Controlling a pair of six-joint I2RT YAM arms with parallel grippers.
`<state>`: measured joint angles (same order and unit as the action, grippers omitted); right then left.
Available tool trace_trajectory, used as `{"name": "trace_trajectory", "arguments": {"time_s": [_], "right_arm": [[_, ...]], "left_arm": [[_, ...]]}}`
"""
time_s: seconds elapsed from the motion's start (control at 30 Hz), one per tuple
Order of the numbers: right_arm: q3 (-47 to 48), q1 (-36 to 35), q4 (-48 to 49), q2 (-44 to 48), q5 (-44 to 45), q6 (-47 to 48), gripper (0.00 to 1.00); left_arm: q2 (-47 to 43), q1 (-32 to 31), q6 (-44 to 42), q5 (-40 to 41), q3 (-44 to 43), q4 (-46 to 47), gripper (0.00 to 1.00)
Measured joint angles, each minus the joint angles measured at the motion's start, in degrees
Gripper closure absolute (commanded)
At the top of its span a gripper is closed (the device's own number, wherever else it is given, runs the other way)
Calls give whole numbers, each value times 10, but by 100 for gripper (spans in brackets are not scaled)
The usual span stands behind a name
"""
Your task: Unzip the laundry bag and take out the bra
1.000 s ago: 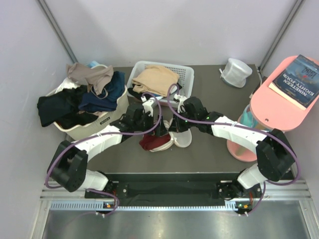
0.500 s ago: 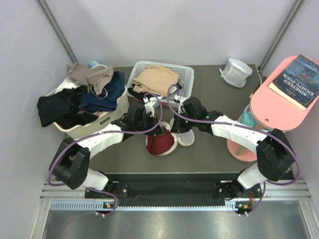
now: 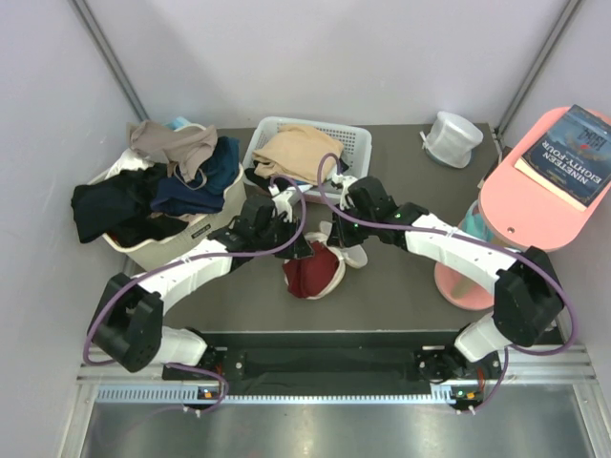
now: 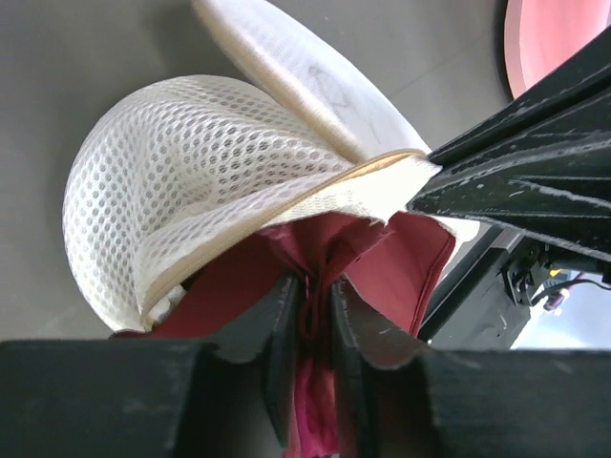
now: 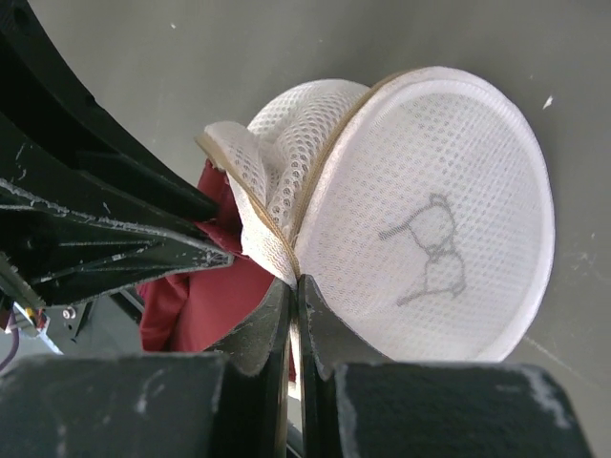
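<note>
Further out, the bra [image 3: 310, 275] hangs pinched in our left gripper [image 4: 317, 291]; wrist views show right gripper [image 5: 294, 289] clamping laundry bag [image 5: 430, 210] rim.

bag look: your laundry bag [image 5: 430, 229] is a pale beige-white mesh dome with tan piping along the zip edge. Its round flat face carries a small grey line drawing.
bag state: unzipped, mouth gaping; you can see red fabric in the opening.
bag pose: tipped on its side near the middle of the table [image 3: 401, 298], rim pinched in the right gripper [image 5: 294, 286].
bra look: dark red bra [image 4: 382, 267], crumpled.
bra state: partly out of the bag's mouth, part under the mesh flap, one fold clamped in the left gripper [image 4: 313, 298].
bra place: in the bag's open mouth.
</note>
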<state>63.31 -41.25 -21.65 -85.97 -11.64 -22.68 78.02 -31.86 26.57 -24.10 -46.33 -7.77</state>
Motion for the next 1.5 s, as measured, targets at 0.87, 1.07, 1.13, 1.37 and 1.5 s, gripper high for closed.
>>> {"name": "trace_trajectory", "arguments": {"time_s": [0.87,1.07,1.13,1.37,1.5], "right_arm": [[27,-9,-17,-17,-8,37,100],[55,-9,-20,-36,-34,68,100],[62,-9,-20,-47,-47,76,100],[61,-3,-16,-68,-40,70,100],[61,16,-21,-68,-14,59,100]], "left_arm": [[15,1,-19,-39,-9,25,100],[44,0,-109,-70,-57,-13,100],[55,0,-126,-76,-67,-22,100],[50,0,-129,-91,-70,-36,100],[3,0,-125,-77,-70,-61,100]]}}
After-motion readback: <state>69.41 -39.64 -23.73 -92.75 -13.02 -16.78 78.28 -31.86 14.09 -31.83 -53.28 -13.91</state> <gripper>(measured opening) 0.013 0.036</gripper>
